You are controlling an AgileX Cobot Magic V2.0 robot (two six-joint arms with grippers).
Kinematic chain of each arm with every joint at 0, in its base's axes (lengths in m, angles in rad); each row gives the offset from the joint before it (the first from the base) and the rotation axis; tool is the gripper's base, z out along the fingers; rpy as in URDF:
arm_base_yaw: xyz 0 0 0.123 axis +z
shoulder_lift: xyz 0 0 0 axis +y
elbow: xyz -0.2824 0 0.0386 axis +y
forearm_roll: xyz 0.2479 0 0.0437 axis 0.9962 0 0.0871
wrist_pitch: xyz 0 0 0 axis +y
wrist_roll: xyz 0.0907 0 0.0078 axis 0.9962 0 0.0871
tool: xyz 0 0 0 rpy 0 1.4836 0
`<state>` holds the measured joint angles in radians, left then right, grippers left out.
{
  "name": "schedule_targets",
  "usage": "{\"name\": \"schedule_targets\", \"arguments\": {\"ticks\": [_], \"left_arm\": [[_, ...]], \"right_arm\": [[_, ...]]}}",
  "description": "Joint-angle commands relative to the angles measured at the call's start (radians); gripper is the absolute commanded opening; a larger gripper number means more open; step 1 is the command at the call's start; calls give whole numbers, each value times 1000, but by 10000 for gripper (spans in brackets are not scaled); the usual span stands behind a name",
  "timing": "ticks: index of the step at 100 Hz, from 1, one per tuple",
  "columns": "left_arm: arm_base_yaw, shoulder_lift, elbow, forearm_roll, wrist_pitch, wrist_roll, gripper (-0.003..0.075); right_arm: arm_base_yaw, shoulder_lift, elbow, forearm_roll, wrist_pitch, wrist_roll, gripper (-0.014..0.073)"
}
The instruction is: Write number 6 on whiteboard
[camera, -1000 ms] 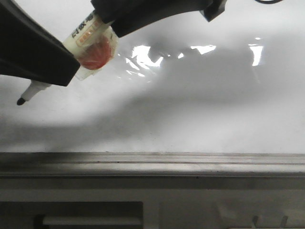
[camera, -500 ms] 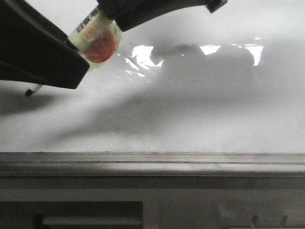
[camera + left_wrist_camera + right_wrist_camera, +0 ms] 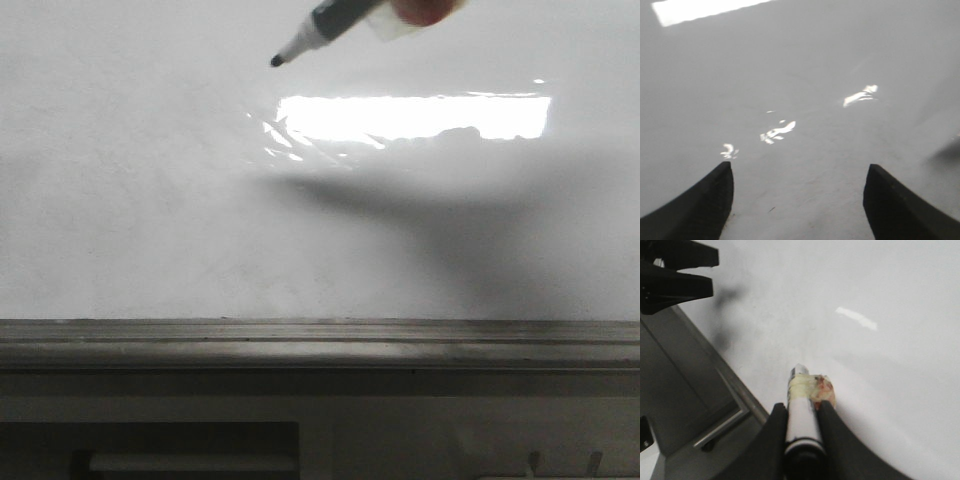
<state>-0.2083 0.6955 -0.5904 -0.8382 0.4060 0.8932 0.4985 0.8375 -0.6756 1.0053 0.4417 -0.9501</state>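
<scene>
The whiteboard [image 3: 150,200] is glossy white and fills the front view. No drawn line of the number 6 shows on it in any view. A marker [image 3: 335,18] with a dark tip and a red-stained tape wrap [image 3: 420,10] points down-left at the top edge, its tip just off the board. My right gripper [image 3: 802,407] is shut on the marker's white barrel [image 3: 801,415]; the gripper is out of the front view. My left gripper [image 3: 797,200] is open and empty over the bare whiteboard [image 3: 805,75], and it also shows in the right wrist view [image 3: 675,270].
A grey metal rail [image 3: 320,340] runs along the board's lower edge, with a grey panel and slot [image 3: 190,450] below it. The rail also shows in the right wrist view [image 3: 735,385]. Bright light glare [image 3: 410,115] lies on the upper board.
The marker has moved up and to the right, its tip now near the top centre. The dark left finger and the arm above have left the front view.
</scene>
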Motion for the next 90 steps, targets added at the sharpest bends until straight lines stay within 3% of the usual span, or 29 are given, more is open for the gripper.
{"name": "schedule_targets", "arguments": {"ticks": [1,15,45,78,90], "left_arm": [[63,-35,4,-70,-47,-15,491],[121,-63,32,-98,-47,-15,491],[120,-63,34,-126,-47,-15,491],[120,-63,34,-131,-47,-15,491],[120,-63,34,-131,-47,-15,491]], "right_arm": [[-3,-43,4,40,-124,-15,-43],[-3,-34,6,43,-207,-15,-43],[-3,64,6,86,-339,-15,-43],[-3,178,6,30,-64,-10,-43],[-22,160,6,-105,-33,127,-43]]}}
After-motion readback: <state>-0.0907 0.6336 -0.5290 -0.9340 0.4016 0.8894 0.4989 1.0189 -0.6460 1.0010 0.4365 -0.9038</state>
